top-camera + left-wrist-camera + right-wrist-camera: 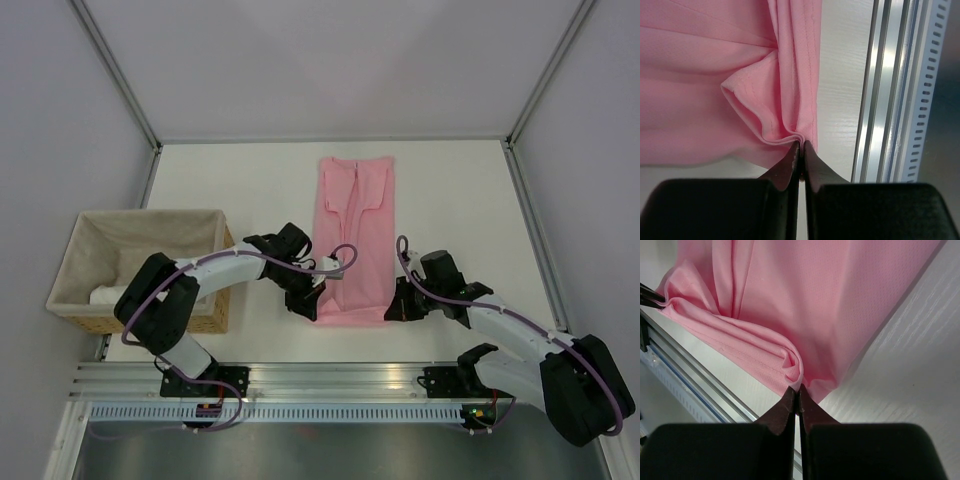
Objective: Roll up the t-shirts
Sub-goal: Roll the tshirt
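Observation:
A light-pink t-shirt (355, 235) lies folded into a long strip on the white table, its neck end far from me and its hem near the front rail. My left gripper (312, 305) is shut on the hem's left corner, where the cloth bunches into a fold (775, 127) at the fingertips. My right gripper (396, 308) is shut on the hem's right corner, the cloth curling up (792, 365) at its tips. Between the two grips the near hem (730, 347) is lifted slightly into a ridge.
A wicker basket (75, 300) with beige lining stands at the left edge, a white item inside (108, 296). The aluminium rail (330, 375) runs along the table's near edge, close to the hem; it shows in the left wrist view (890, 90). Grey walls enclose the table.

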